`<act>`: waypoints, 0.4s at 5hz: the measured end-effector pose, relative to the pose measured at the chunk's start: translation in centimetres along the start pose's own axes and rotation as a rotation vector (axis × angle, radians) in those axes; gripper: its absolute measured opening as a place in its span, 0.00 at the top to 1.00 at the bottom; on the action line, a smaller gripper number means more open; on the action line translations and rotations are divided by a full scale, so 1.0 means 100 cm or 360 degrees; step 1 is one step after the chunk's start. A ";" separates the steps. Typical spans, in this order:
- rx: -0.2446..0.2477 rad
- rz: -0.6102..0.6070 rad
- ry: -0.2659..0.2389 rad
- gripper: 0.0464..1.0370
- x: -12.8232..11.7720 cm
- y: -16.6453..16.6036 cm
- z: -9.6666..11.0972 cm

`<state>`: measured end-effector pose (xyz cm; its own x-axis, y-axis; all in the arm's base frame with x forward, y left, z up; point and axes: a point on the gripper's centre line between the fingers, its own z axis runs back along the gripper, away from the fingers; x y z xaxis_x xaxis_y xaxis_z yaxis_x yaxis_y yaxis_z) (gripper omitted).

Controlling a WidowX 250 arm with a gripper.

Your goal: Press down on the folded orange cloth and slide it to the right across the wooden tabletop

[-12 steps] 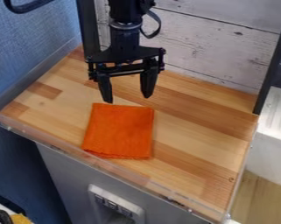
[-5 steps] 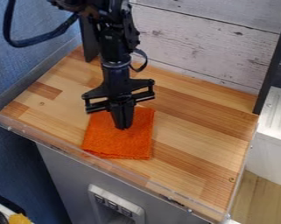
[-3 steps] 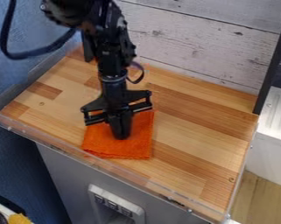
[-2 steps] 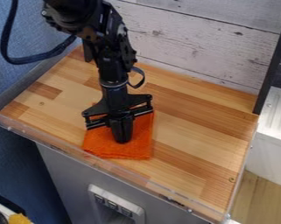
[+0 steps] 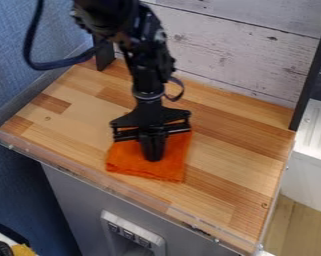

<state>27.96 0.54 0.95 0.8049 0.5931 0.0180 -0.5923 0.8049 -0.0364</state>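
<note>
The black gripper (image 5: 152, 158) hangs down from 12 o'clock with its 2 fingers together, their tips against the orange cloth (image 5: 164, 172) near its middle; whether a fold is pinched between them, I cannot tell. The cloth lies flat on the wooden board (image 5: 236, 152), just toward 6 o'clock of the board's centre, with its corners at about 2, 5 and 9 o'clock from the tips. Such central contact seems suited to pressing the fabric against the wood by friction, without needing an edge to grasp.
</note>
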 end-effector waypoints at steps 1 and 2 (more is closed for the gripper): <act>0.0004 -0.0210 -0.0024 0.99 0.000 -0.017 -0.001; 0.0013 -0.0416 -0.0025 0.99 -0.001 -0.032 -0.001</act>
<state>29.78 -2.08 0.93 0.9300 0.3653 0.0411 -0.3647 0.9309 -0.0207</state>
